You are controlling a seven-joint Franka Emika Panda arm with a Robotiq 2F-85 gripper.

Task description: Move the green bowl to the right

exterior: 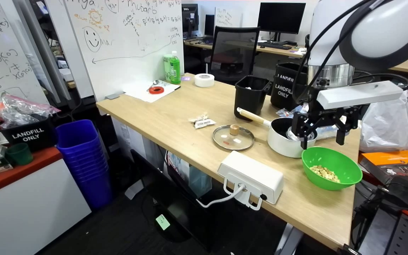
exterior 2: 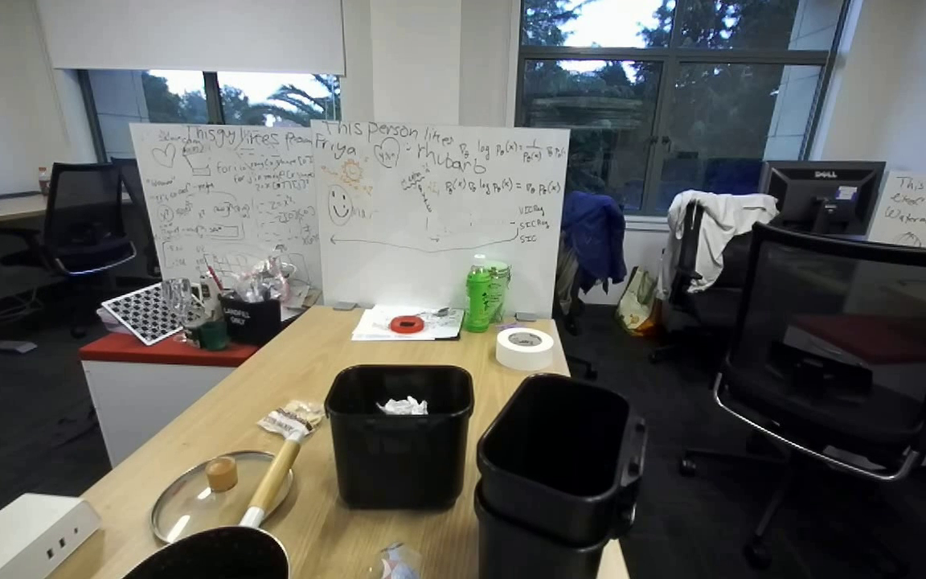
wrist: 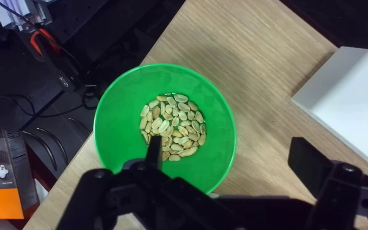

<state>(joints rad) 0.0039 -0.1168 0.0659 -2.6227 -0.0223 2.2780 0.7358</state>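
The green bowl (exterior: 345, 166) stands upright on the table near its end in an exterior view. Peanuts (exterior: 325, 173) lie in its bottom. The bowl also fills the middle of the wrist view (wrist: 216, 108). It does not show in the other camera's picture of the table. My gripper (exterior: 322, 140) is open and empty above the bowl's pot side. In the wrist view the gripper (wrist: 227, 140) has one finger over the bowl's inside and the other beyond its rim, over bare wood. The fingers do not appear to touch the bowl.
A white pot (exterior: 287, 143) stands beside the bowl, its handle pointing away. A glass lid (exterior: 233, 138) and a white power box (exterior: 251, 173) lie nearby. Black bins (exterior 2: 399, 450) stand behind. The table edge (wrist: 168, 28) runs close to the bowl. An orange box (exterior: 398, 156) lies beyond it.
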